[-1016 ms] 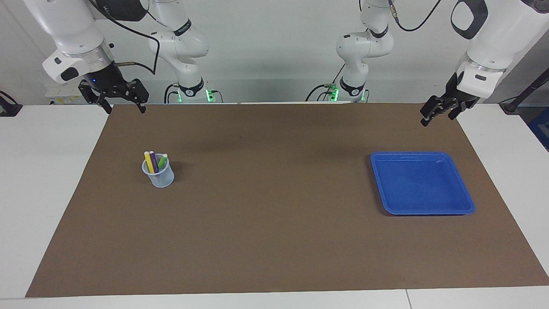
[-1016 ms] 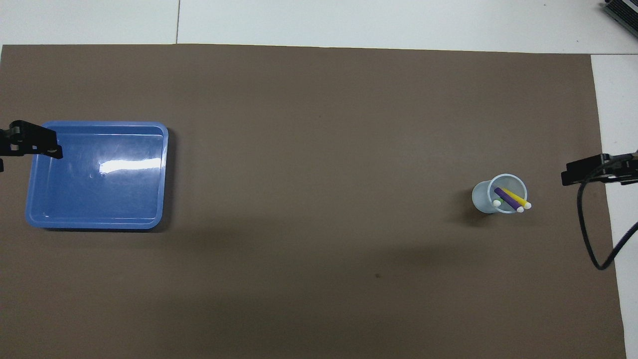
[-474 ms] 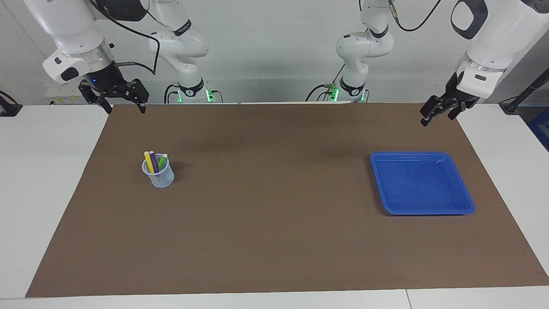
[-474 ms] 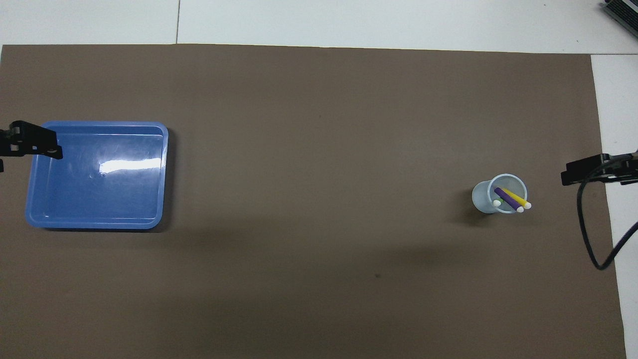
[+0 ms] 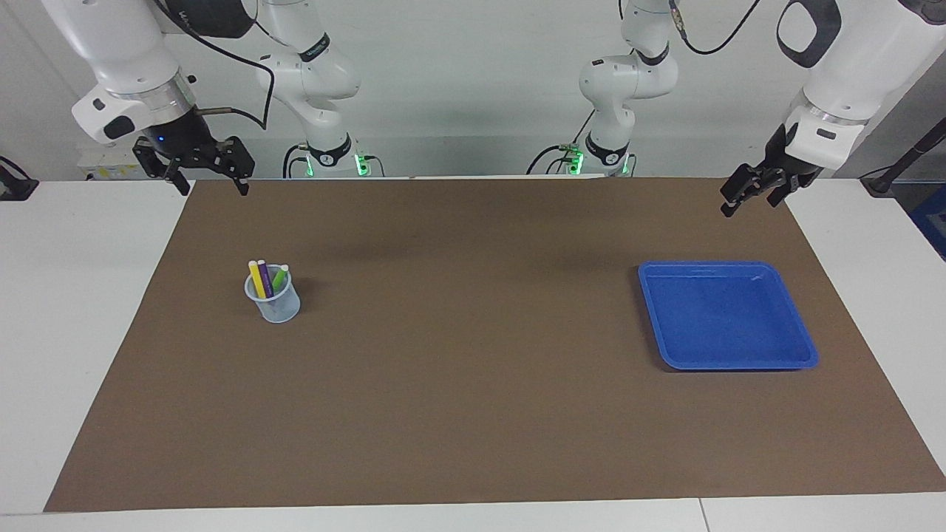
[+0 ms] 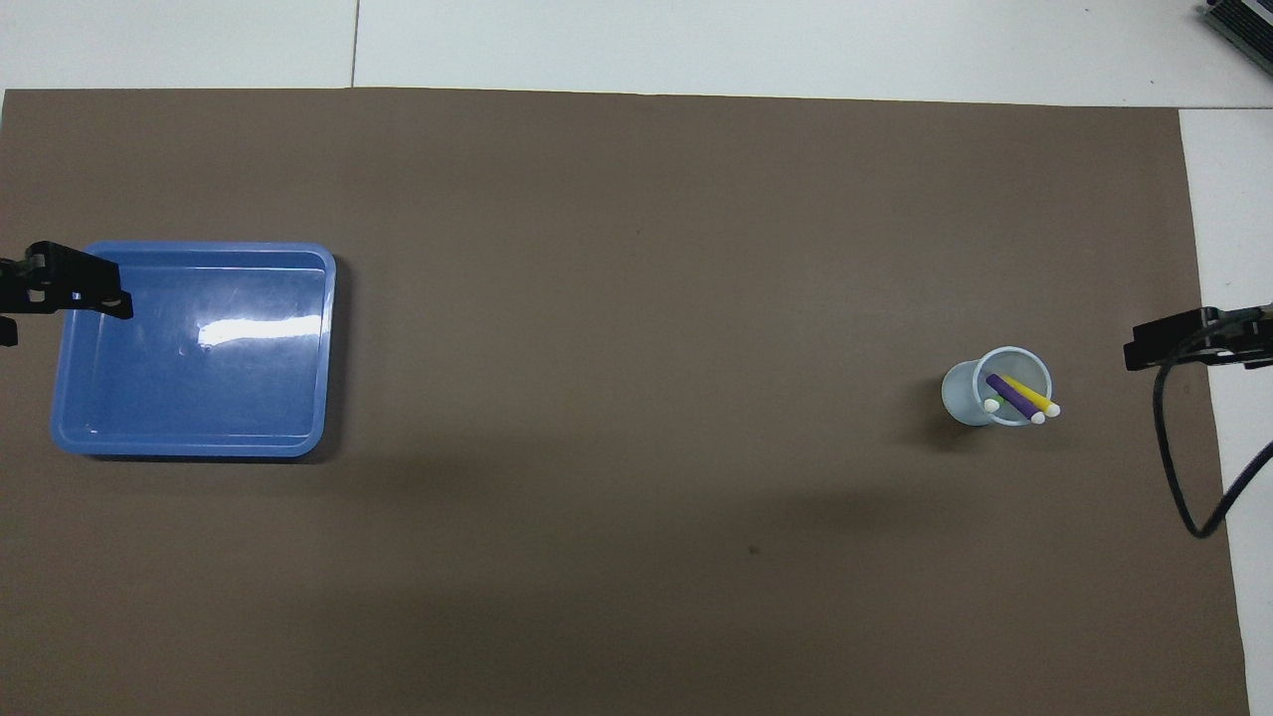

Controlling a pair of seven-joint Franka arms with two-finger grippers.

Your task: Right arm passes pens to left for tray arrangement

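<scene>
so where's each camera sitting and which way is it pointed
Facing view: high across the table, looking back at the robots; both arms show in part, right gripper and left gripper open, raised above the edge nearest the robots.
Overhead view: high above the robots' end, looking steeply down and forward; only the left gripper and right gripper show, at the side edges.
Shared: tray, cup of pens, brown mat, half a turn apart.

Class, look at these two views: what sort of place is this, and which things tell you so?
Probably a robotics lab test bench. Two white arms hang a right gripper and a left gripper over a table with a plain brown mat, which holds only a cup of marker pens and a blue tray.
</scene>
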